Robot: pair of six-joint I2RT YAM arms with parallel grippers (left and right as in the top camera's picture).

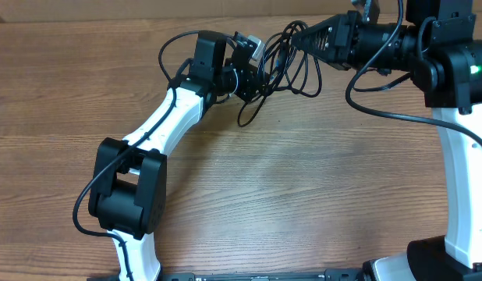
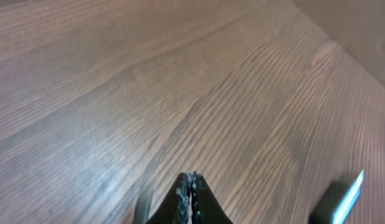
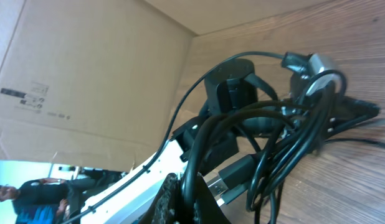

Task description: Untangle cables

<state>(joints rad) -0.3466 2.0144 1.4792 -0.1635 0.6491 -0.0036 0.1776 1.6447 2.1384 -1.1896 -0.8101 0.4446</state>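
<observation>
The cables (image 1: 286, 69) are a tangle of thin black cords hanging at the back of the wooden table (image 1: 303, 179), between my two grippers. My right gripper (image 1: 294, 40) comes in from the right and is shut on one black cord of the tangle (image 3: 292, 143); that cord runs up between its fingertips in the right wrist view, gripper (image 3: 184, 178). A black USB plug (image 3: 233, 175) dangles just beside them. My left gripper (image 1: 252, 86) sits against the left side of the tangle. In the left wrist view the left gripper (image 2: 191, 176) is shut with nothing visible between its tips, above bare wood.
A cardboard wall (image 1: 147, 8) borders the table's far edge just behind the tangle. My left arm's white link (image 1: 159, 117) slants across the left half of the table. The right arm's base (image 1: 459, 195) stands at the right edge.
</observation>
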